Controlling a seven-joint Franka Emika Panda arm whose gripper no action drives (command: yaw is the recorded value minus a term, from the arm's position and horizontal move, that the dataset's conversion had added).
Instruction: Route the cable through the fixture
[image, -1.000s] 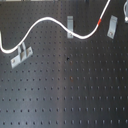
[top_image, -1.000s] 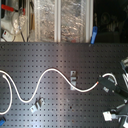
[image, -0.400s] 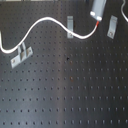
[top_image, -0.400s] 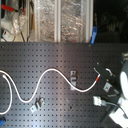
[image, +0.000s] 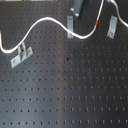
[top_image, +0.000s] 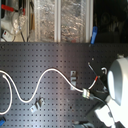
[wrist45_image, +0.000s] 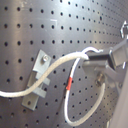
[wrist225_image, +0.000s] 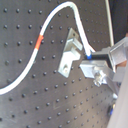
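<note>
The white cable (image: 42, 21) snakes across the black pegboard from the first exterior view's left. Its red band (image: 96, 23) lies between the middle bracket (image: 70, 26) and the right bracket (image: 112, 26), and it leaves the frame at the top. A third bracket (image: 21, 54) sits at the left. My gripper (image: 78, 6) is at the top edge, above the middle bracket. In the first wrist view my gripper (wrist45_image: 94, 59) is shut on the cable (wrist45_image: 75, 56) next to a bracket (wrist45_image: 39, 80). The second wrist view shows the same grip (wrist225_image: 92, 56), the red band (wrist225_image: 40, 39) and a bracket (wrist225_image: 70, 50).
In the second exterior view the white arm body (top_image: 119, 82) fills the right side over the cable (top_image: 50, 71). Shelves with clutter (top_image: 60, 20) stand behind the board. The pegboard (image: 65, 95) has rows of holes.
My gripper has moved toward the first exterior view's left with the cable end, which now loops up out of frame. The arm has come further into the second exterior view.
</note>
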